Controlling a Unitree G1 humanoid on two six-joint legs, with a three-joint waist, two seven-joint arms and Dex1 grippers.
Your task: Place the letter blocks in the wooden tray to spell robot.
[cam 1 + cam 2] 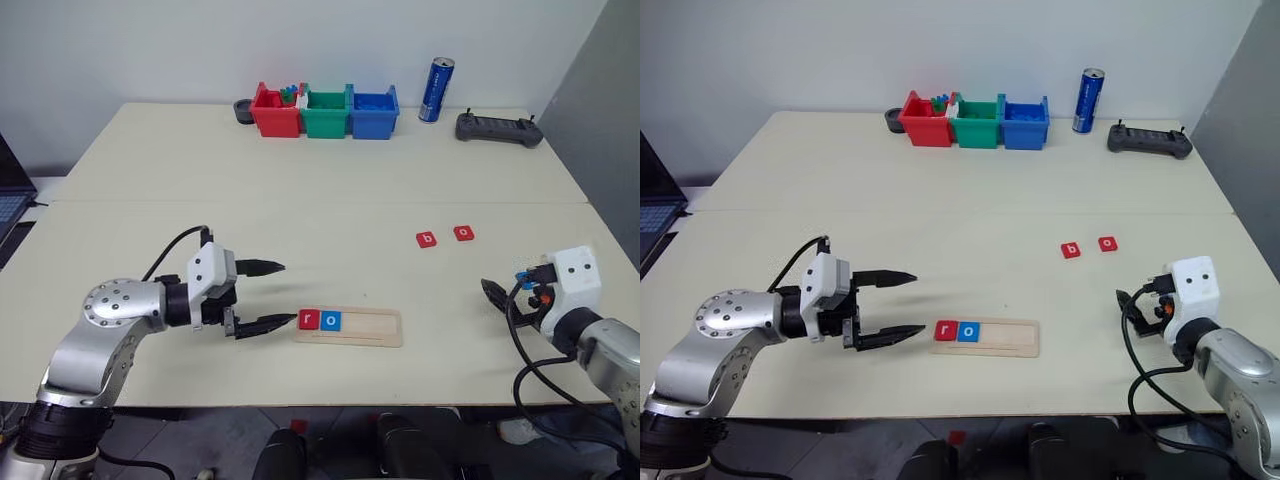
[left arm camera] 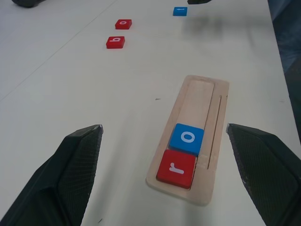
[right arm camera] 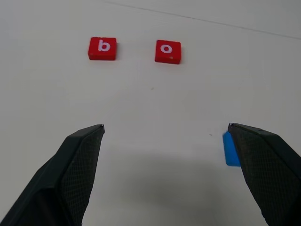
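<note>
The wooden tray (image 1: 349, 327) lies low and centre in the left eye view, on the cream table (image 1: 300, 190). Its left end holds a red "r" tile (image 1: 308, 320) touching a blue "o" tile (image 1: 331, 321); the rest of the groove is bare. Right of centre, a red "b" tile (image 1: 427, 239) and a red "o" tile (image 1: 463, 233) lie side by side, apart. A blue tile (image 3: 229, 149) sits partly hidden behind the right gripper's finger in the right wrist view.

The left gripper (image 1: 268, 296), empty, jaws spread wide, points at the tray's left end. The right gripper (image 3: 167, 136), lower right, is also spread wide and empty.
</note>
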